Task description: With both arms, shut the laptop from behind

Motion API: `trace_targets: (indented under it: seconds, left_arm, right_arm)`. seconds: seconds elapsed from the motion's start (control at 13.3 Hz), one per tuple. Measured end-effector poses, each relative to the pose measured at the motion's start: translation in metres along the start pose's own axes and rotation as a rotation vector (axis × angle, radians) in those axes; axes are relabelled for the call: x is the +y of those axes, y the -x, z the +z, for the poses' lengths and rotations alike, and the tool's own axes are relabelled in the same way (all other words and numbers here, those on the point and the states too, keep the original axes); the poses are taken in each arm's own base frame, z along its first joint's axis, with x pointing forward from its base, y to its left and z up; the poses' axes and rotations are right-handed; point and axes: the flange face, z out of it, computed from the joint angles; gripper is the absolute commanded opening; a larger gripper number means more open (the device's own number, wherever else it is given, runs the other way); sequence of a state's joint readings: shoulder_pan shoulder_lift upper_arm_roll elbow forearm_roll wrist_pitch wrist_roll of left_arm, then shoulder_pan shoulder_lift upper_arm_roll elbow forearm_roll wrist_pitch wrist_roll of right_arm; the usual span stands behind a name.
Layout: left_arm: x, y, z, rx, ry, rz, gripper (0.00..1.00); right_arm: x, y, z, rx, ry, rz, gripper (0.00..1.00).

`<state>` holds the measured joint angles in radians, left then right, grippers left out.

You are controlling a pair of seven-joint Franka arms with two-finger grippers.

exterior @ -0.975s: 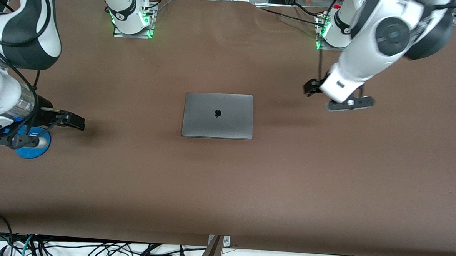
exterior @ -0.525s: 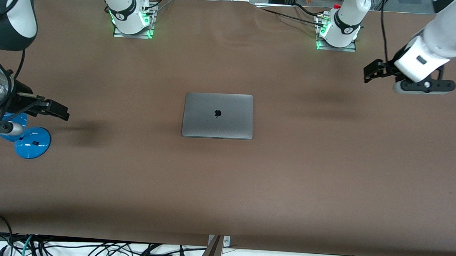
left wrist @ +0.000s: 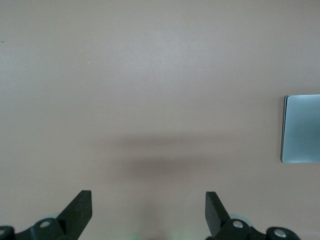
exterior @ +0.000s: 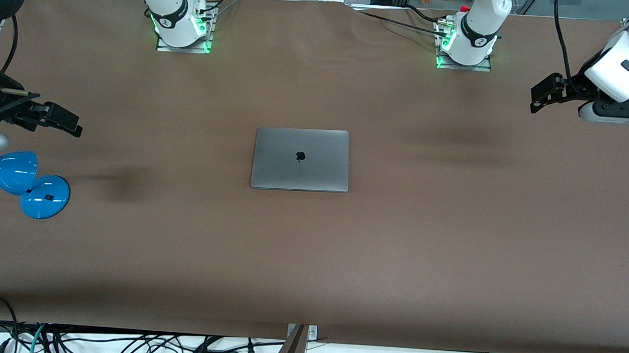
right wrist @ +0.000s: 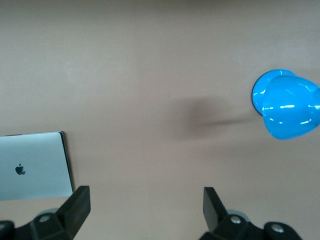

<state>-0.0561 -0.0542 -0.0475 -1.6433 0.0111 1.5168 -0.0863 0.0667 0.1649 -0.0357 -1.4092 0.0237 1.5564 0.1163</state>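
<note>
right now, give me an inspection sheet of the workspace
surface: brown table, flat, faint shadows on it
job's things: laptop mid-table, lid shut flat, logo up, nothing touching it
clutter: blue lamp at the right arm's end of the table
grippers: left gripper open, empty, over bare table at the left arm's end; right gripper open, empty, over the table near the lamp
cables: black cables bunched below the table's near edge; more by the arm bases
surroundings: metal bracket at the near edge
</note>
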Motion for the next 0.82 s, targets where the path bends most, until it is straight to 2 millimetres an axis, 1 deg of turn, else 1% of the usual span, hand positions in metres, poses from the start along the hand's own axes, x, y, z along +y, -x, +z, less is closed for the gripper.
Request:
trace_targets:
  seconds: [0.15, 0.38, 0.53, 0.82]
  left_arm:
    - [0.010, -0.003, -0.001, 0.004, -0.001, 0.019, 1.00]
    - [0.025, -0.002, -0.005, 0.011, -0.001, 0.046, 1.00]
    - [0.027, -0.003, -0.003, 0.008, -0.001, 0.046, 1.00]
    - [0.019, -0.005, -0.003, 0.007, 0.001, 0.031, 1.00]
  right_arm:
    - [0.001, 0.008, -0.007, 0.003, -0.001, 0.001, 1.00]
    - [0.005, 0.015, -0.004, -0.009, -0.003, 0.003, 1.00]
    - [0.007, 0.018, -0.004, -0.016, -0.004, 0.006, 1.00]
    - [0.008, 0.026, -0.005, -0.041, 0.002, 0.004, 1.00]
